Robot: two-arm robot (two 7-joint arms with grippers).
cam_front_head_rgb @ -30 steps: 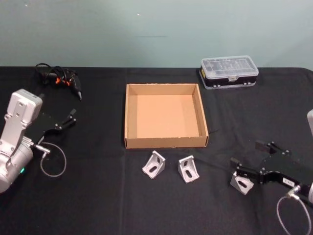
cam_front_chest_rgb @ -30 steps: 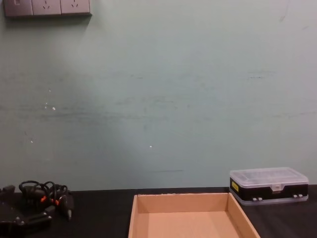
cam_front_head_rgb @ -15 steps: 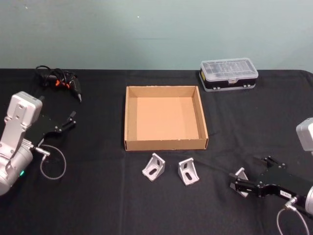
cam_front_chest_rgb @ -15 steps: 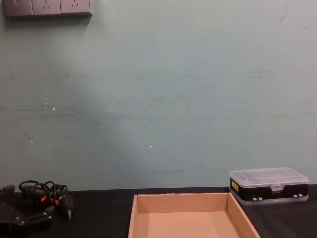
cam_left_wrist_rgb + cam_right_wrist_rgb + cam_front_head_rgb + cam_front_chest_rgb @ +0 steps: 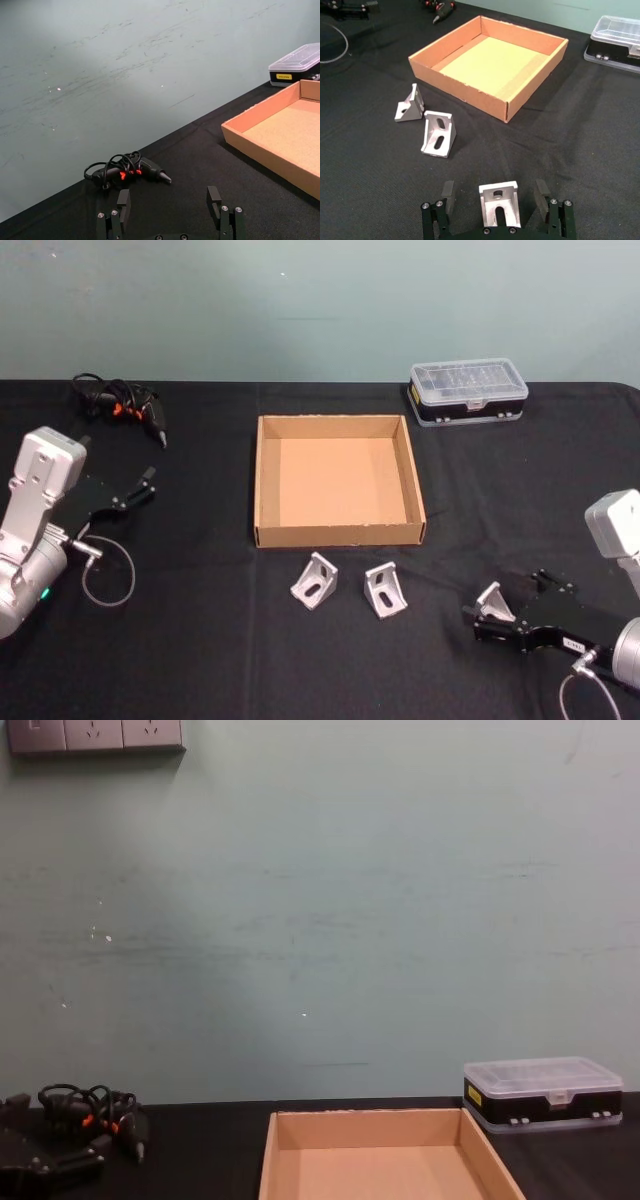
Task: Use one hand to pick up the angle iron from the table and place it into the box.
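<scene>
right end effector [image 5: 494, 194] low at desk [image 5: 200, 640] front right, fingers apart | angle iron [image 5: 499, 206] upright on desk between those fingers (gap either side), outside box [image 5: 340, 533], off its front-right corner | left end effector [image 5: 170, 202] parked far left above desk, fingers apart

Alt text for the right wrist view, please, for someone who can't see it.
The right claw is open, its fingers on either side of a metal angle bracket on the black table, not touching it. Farther off stand two more brackets and an empty cardboard box, with a clear-lidded case beyond.
</scene>
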